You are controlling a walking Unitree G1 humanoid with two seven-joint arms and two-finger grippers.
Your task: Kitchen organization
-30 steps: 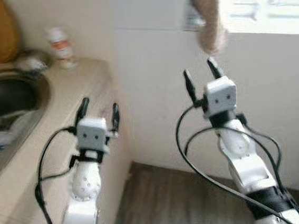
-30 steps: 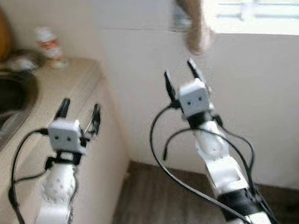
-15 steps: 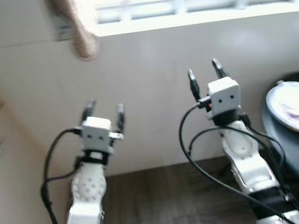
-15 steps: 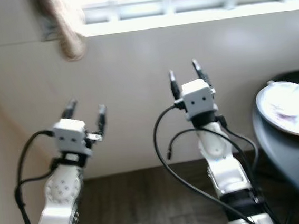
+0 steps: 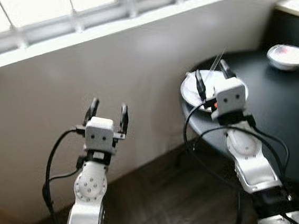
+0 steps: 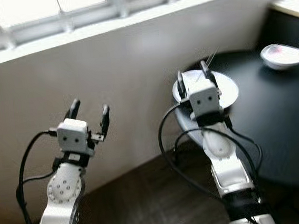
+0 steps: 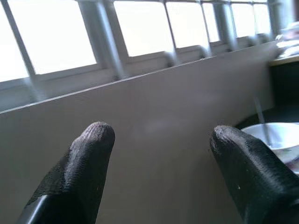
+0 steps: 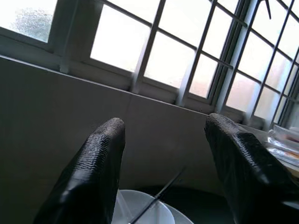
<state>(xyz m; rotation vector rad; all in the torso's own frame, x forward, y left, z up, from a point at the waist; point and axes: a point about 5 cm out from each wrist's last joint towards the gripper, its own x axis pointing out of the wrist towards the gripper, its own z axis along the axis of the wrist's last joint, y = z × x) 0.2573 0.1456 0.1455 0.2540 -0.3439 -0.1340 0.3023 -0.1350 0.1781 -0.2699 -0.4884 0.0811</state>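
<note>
Left eye view: the right hand point(image 5: 212, 77), fingers spread wide and holding nothing, is raised in front of the white plate point(image 5: 190, 89) at the near edge of the round black table point(image 5: 287, 114), while the left hand point(image 5: 107, 109), equally wide and unloaded, faces the pale wall point(image 5: 134, 66) below the window.

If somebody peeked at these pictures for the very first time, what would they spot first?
Probably the two silver arms held up in front, the left gripper and the right gripper, both open and holding nothing. Next comes the round black table on the robot's right, with a white plate near its edge and a small bowl farther back. A bright window runs along the wall above.
</note>
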